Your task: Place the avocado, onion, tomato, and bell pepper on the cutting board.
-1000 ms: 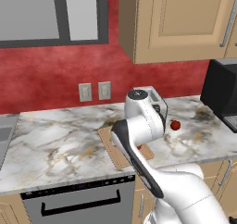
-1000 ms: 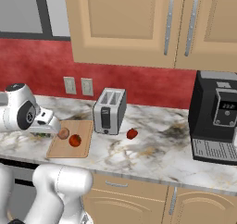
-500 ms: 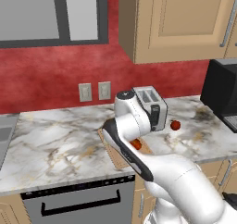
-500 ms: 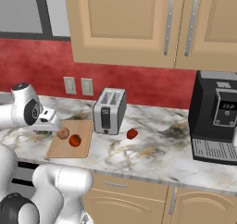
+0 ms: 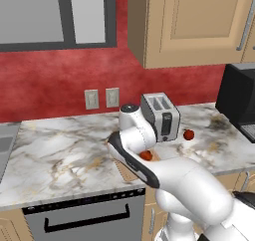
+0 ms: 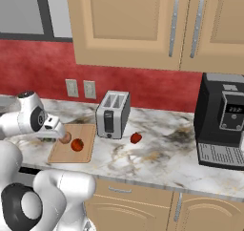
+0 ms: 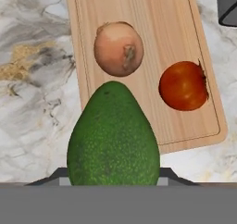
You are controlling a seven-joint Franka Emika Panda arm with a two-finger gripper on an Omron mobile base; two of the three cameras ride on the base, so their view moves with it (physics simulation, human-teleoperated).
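The bright-green avocado [image 7: 113,140] sits between the fingers of my gripper [image 7: 113,177], which is shut on it. It hangs above the counter just off the near left edge of the wooden cutting board [image 7: 162,33]. On the board lie the pale tan onion [image 7: 118,48] and the orange-red tomato [image 7: 183,85], side by side and apart. From the right base view the onion [image 6: 65,138] and tomato [image 6: 77,144] rest on the board [image 6: 86,153]. The dark red bell pepper [image 6: 136,138] lies on the marble to the right of the toaster.
A silver toaster [image 6: 112,114] stands just to the right of the board's far end. A black coffee machine [image 6: 223,121] occupies the right end of the counter. Wall sockets [image 6: 80,88] sit on the red backsplash. My own arm [image 5: 144,165] covers most of the board in the left base view.
The arm's elbow has swung leftward in the left base view. The avocado stays in the grip, near the board's edge. Onion, tomato and bell pepper have not moved.
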